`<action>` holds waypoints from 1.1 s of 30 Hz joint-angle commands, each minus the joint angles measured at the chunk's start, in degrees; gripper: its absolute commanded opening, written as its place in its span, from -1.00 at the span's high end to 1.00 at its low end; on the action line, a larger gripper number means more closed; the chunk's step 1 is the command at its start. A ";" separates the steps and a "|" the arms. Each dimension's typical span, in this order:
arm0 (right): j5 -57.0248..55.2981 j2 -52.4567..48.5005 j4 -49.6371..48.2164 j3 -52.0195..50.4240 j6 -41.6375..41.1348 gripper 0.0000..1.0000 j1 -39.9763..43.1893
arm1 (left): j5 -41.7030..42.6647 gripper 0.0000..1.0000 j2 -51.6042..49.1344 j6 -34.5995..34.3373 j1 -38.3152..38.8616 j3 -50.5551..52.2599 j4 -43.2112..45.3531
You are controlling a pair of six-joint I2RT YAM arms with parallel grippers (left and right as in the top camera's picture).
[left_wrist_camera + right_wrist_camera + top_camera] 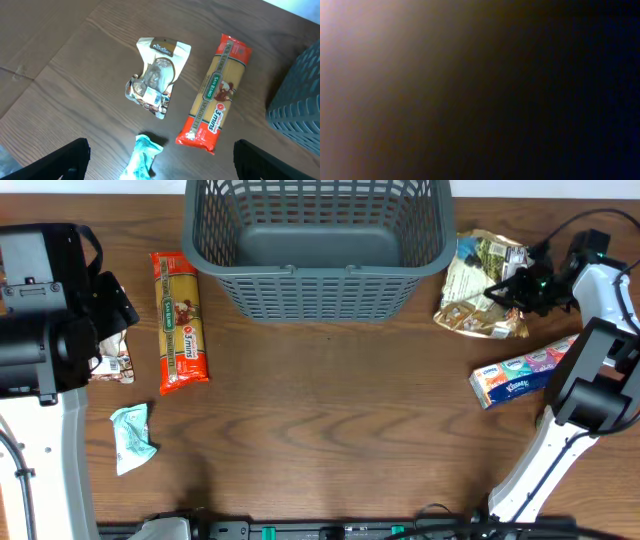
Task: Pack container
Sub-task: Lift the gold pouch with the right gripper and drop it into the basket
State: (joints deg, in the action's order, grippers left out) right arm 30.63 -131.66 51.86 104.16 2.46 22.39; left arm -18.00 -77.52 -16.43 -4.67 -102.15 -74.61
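Dark grey lattice-walled basket [315, 290] is parked top centre on the brown wood-grain table [330, 410]. The left gripper [160, 156] is spread wide. The right gripper [512, 288] is closed or nearly so at the crumpled snack bag; whether it has hold of the bag can't be made out, too dark.

Robotics lab: left arm [40, 330] and right arm [595, 370] flank a wood-grain table [330, 410].

Overhead and left wrist views are evenly lit and sharp, with soft shadows on the worktop [330, 410]. The right wrist view is a dark, featureless blur, brightest at its upper left.
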 commanded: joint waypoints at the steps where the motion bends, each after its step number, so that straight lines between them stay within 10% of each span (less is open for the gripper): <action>1: -6.56 5.86 1.60 -0.37 -2.80 0.98 -1.09 | -0.68 -0.82 -0.33 0.98 -0.26 -0.94 -0.44; 22: -27.10 45.35 -17.07 3.15 -9.33 0.98 -15.50 | -0.70 -0.82 -0.33 2.60 -6.80 -0.94 -1.73; 33: -20.09 37.66 -30.53 3.13 18.16 0.98 -37.22 | 0.39 -0.82 -0.33 2.60 -6.88 -0.94 -1.68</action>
State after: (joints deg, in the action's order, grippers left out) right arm 7.99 -91.50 24.49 105.36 7.79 -9.82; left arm -17.98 -77.52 -14.68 -11.25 -102.15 -76.12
